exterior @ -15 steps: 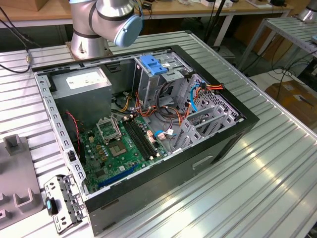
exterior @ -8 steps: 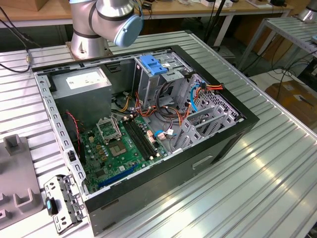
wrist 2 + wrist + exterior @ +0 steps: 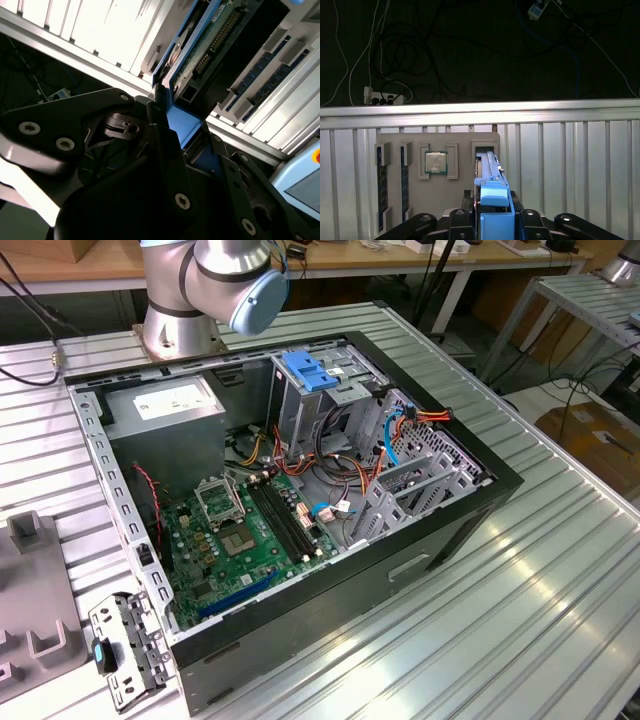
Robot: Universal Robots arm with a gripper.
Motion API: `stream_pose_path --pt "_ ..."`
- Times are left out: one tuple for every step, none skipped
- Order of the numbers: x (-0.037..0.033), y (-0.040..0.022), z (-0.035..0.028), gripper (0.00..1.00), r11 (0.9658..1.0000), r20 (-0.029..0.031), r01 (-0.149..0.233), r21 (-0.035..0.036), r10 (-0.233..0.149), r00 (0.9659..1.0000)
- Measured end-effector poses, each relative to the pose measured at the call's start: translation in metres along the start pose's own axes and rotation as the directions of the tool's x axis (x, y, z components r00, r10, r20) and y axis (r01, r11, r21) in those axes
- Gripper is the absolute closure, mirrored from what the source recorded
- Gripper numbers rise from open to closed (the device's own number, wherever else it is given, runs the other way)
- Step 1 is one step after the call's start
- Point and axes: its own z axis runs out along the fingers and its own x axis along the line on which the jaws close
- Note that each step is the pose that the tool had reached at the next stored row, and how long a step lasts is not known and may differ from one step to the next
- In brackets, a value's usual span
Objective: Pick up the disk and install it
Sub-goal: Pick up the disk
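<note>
In the first wrist view the disk (image 3: 489,167) stands on edge in a slot of a grey holder tray (image 3: 465,192), its blue carrier bracket (image 3: 495,200) towards me. My gripper (image 3: 494,216) has a black finger on each side of that bracket and is shut on it. In the second wrist view the same grip is seen close up: the blue bracket (image 3: 182,125) sits between the fingers of the gripper (image 3: 181,134), and the disk's green circuit board (image 3: 210,35) runs away from them.
The holder tray also carries a processor chip (image 3: 435,162) and memory sticks (image 3: 382,187). In the exterior view an open computer case (image 3: 440,530) lies on the ribbed aluminium table (image 3: 540,590), with a drive cage topped by a blue part (image 3: 310,370) and loose cables. The arm's base (image 3: 180,310) stands behind it.
</note>
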Motion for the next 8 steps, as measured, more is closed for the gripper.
stream_pose_path --pt "0.0000 0.0000 -0.0009 0.63 1.0000 -0.0001 0.000 -0.0002 0.000 1.0000" --pt "0.0000 0.0000 -0.0014 0.63 1.0000 0.0000 0.000 -0.0001 0.000 1.0000" --pt "0.0000 0.0000 -0.0017 0.63 1.0000 0.0000 0.000 -0.0001 0.000 1.0000" --pt "0.0000 0.0000 -0.0019 0.63 1.0000 0.0000 0.000 0.0001 0.000 1.0000" --pt "0.0000 0.0000 -0.0022 0.63 1.0000 0.0001 0.000 0.0000 0.000 1.0000" --pt "0.0000 0.0000 -0.0025 0.63 1.0000 0.0000 0.000 -0.0001 0.000 1.0000" --pt "0.0000 0.0000 -0.0027 0.63 1.0000 0.0000 0.000 -0.0001 0.000 1.0000" --pt "0.0000 0.0000 -0.0030 0.63 1.0000 0.0000 0.000 0.0000 0.000 1.0000"
